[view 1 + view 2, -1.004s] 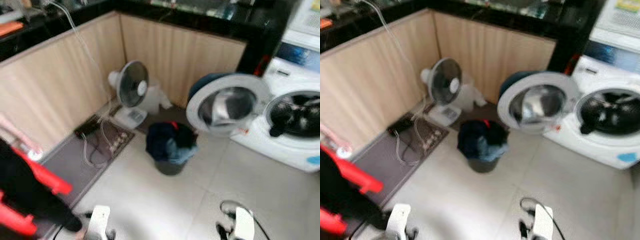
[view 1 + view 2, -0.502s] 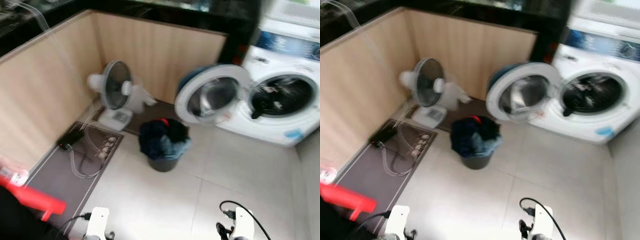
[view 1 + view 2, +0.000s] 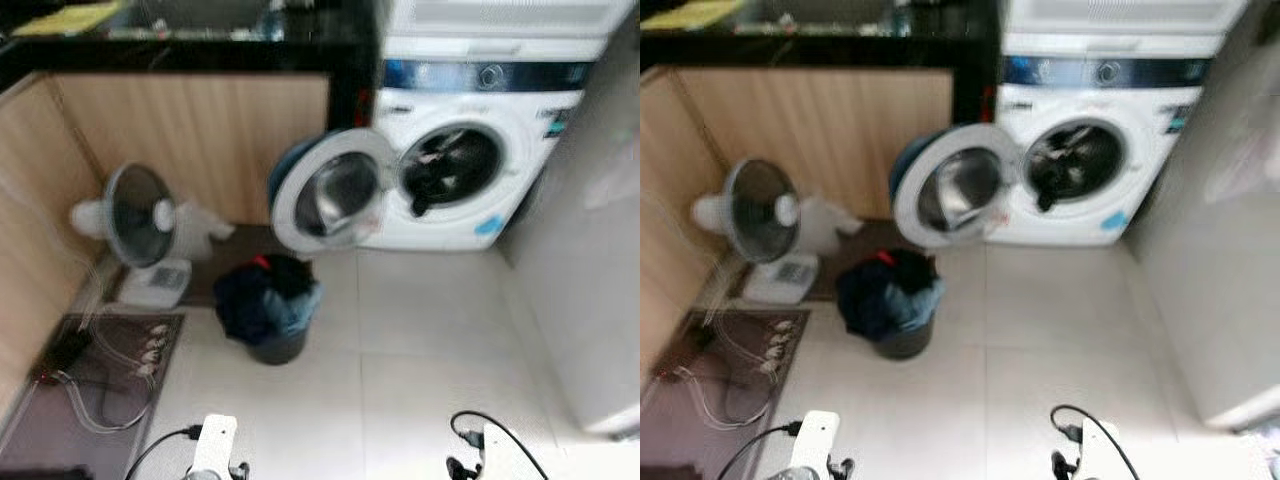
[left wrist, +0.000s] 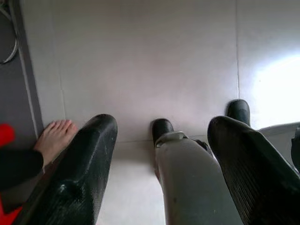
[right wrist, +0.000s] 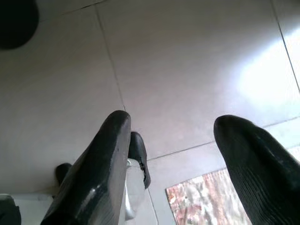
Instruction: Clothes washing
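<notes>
Now that I've turned, the washing machine sits ahead, door open. Both grippers, left gripper and right gripper, hang wide, empty; laundry basket awaits.

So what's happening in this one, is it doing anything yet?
Nothing is being handled. The robot faces a white washing machine whose door stands open, dark clothes showing in the drum. A dark basket heaped with clothes sits on the floor tiles before it, beside a fan. The left gripper and right gripper hang empty over the floor, jaws open.
</notes>
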